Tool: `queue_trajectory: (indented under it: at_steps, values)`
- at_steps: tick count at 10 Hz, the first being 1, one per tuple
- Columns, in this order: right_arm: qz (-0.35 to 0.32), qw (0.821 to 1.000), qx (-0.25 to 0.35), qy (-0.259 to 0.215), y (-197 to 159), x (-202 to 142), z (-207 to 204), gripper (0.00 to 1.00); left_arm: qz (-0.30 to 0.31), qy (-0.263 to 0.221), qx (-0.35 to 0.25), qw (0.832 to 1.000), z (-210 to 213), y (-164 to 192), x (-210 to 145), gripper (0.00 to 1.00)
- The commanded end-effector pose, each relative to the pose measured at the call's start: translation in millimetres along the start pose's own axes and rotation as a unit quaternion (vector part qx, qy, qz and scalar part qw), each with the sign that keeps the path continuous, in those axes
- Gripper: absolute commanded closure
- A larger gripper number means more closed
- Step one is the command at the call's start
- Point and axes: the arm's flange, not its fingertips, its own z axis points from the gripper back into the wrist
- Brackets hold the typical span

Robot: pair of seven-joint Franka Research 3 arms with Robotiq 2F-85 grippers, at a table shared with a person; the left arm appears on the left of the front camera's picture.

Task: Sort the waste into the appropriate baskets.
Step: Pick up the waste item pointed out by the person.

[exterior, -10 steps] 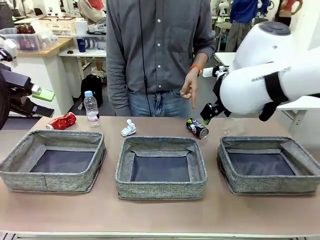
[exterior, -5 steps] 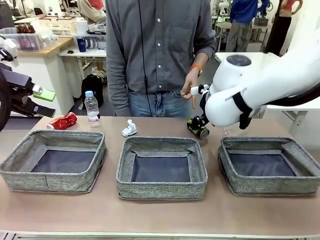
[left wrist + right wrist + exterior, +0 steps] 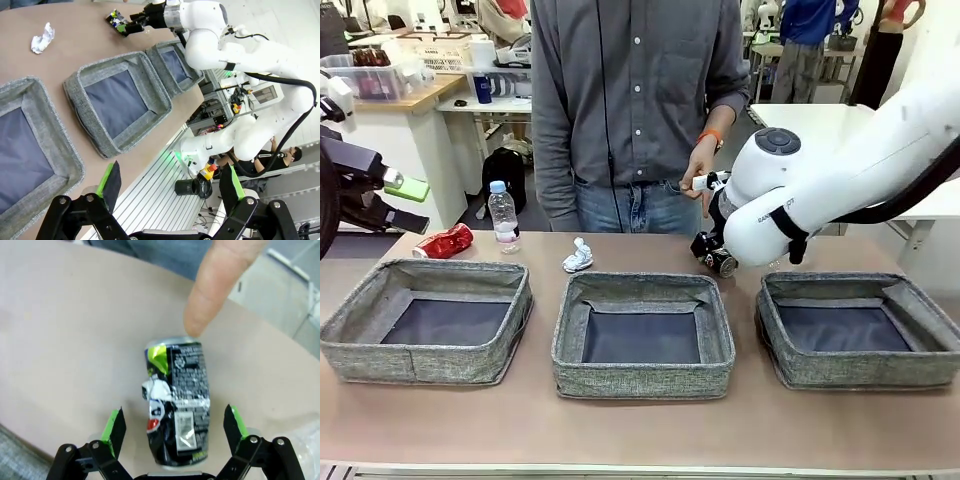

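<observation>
Grey woven baskets (image 3: 640, 378), red can (image 3: 444, 243), black can (image 3: 177, 405) with lime patch, white paper wad (image 3: 577, 258)

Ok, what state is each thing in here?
Dark drink can, lying on its side, ungripped.
Right pincer, open, fingers either side of that can.
Left pincer, open, empty.
Dented red can, lying down.
Clear plastic bottle, upright, capped.
White paper wad, crumpled.
Three grey woven-fabric baskets, empty.
Person's finger, pointing at the dark can.

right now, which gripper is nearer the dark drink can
Right. The right gripper is open astride the dark drink can, one finger each side. The left gripper, also open, is far off to the robot's left, the grey baskets lying between it and the can.
</observation>
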Motion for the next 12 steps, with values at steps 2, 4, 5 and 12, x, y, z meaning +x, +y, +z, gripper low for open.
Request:
queue_trajectory:
  at_steps: [2,4,5,12]
  values:
    - [-0.018,1.000,0.001,-0.002,-0.2,10.7,-16.9,0.00,-0.011,-0.007,-0.009,1.000,-0.5,-0.9,1.9,0.00]
    - [-0.033,0.999,-0.011,0.011,-3.0,11.3,-18.9,0.00,-0.011,-0.007,-0.009,1.000,-0.5,-0.9,1.9,0.00]
    - [-0.034,0.999,-0.006,0.013,-3.8,10.0,-19.9,0.00,-0.011,-0.007,-0.009,1.000,-0.5,-0.9,1.9,0.00]
    - [-0.042,0.999,-0.006,0.017,-8.1,4.3,-21.2,0.86,-0.011,-0.007,-0.009,1.000,-0.5,-0.9,1.9,0.00]
